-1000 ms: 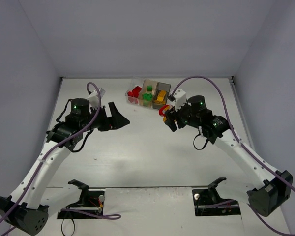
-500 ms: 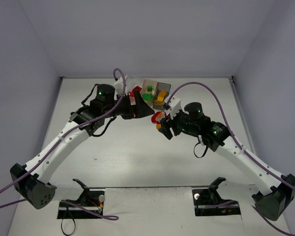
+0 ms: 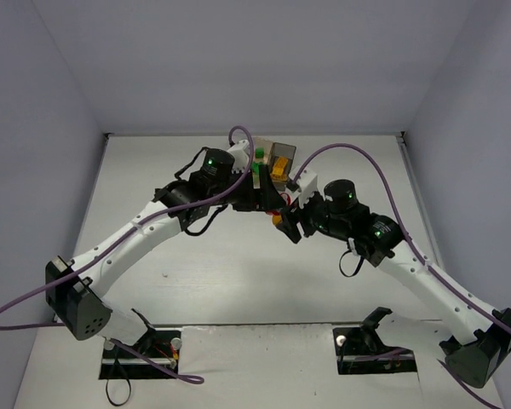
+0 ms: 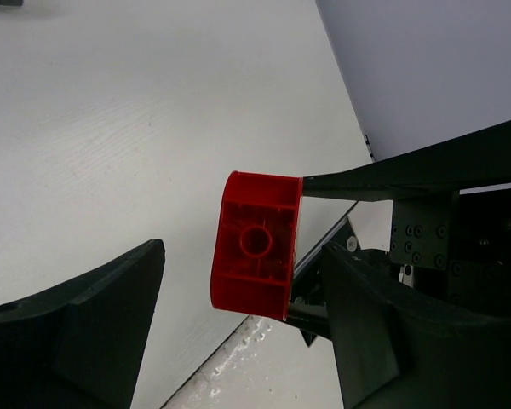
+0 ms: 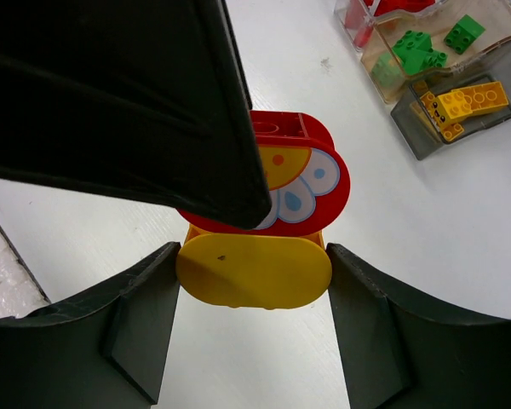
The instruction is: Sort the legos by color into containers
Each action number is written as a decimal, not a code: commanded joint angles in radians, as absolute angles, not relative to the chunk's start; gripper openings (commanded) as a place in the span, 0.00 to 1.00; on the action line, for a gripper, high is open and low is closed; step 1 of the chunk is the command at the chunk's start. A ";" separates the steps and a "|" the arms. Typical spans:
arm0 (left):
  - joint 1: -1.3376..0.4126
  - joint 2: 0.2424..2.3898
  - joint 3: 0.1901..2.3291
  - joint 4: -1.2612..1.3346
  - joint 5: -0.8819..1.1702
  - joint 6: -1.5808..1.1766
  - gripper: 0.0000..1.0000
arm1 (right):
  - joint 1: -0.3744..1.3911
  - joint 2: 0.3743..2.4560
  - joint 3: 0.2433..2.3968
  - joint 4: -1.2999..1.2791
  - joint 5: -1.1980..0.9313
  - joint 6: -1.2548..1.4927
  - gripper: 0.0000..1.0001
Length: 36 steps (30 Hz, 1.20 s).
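Note:
My right gripper (image 5: 254,256) is shut on a yellow rounded brick (image 5: 254,273) that is joined to a red brick with a flower print (image 5: 315,189). It holds this stack above the table, just in front of the containers. My left gripper (image 4: 243,251) is open, with the red brick (image 4: 255,244) in the gap between its fingers and not touching them. In the top view the two grippers meet, left (image 3: 275,201) and right (image 3: 285,220). One left finger (image 5: 111,94) hides the top of the stack in the right wrist view.
Three see-through boxes stand in a row at the back: clear with red bricks (image 5: 351,19), orange-tinted with green bricks (image 5: 383,72), dark grey with yellow bricks (image 5: 426,136). In the top view the left arm covers most of them; the grey box (image 3: 283,162) shows.
My left arm has swung right across the table and its open fingers now flank the red brick. My right gripper has shifted slightly left, still holding the stack.

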State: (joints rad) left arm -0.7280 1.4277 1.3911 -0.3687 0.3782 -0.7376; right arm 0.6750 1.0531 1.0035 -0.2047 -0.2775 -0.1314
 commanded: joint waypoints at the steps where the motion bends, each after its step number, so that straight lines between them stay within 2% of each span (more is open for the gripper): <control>1: -0.744 1.424 1.456 -0.318 0.362 -0.718 0.65 | 0.681 1.023 0.999 -0.137 -0.276 -0.120 0.01; 3: -0.749 1.431 1.456 -0.314 0.361 -0.716 0.54 | 0.681 1.020 0.997 -0.137 -0.276 -0.120 0.01; 4: -0.749 1.431 1.454 -0.308 0.362 -0.718 0.39 | 0.683 1.019 0.993 -0.137 -0.272 -0.120 0.01; 7: -0.749 1.428 1.457 -0.305 0.350 -0.719 0.06 | 0.683 1.020 0.979 -0.137 -0.258 -0.120 0.01; 9: -0.746 1.425 1.466 -0.317 0.338 -0.716 0.00 | 0.683 1.028 0.959 -0.135 -0.253 -0.118 0.01; 14: -0.713 1.425 1.497 -0.356 0.311 -0.667 0.00 | 0.683 1.049 0.897 -0.124 -0.229 -0.115 0.01; 20: -0.575 1.446 1.542 -0.368 0.368 -0.650 0.00 | 0.680 1.084 0.844 -0.098 -0.200 -0.118 0.00; 27: -0.489 1.544 1.649 -0.393 0.411 -0.609 0.00 | 0.678 1.184 0.839 -0.081 -0.187 -0.114 0.00; 32: -0.465 1.646 1.732 -0.384 0.255 -0.464 0.00 | 0.677 1.223 0.874 -0.071 -0.192 -0.101 0.00; 36: -0.445 1.813 1.836 -0.350 0.109 -0.361 0.00 | 0.676 1.203 0.891 -0.069 -0.196 -0.083 0.00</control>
State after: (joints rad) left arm -0.4706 1.7336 1.7424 -0.4225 0.2470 -0.4835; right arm 0.6815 1.2266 0.8246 -0.1238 -0.2062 -0.1051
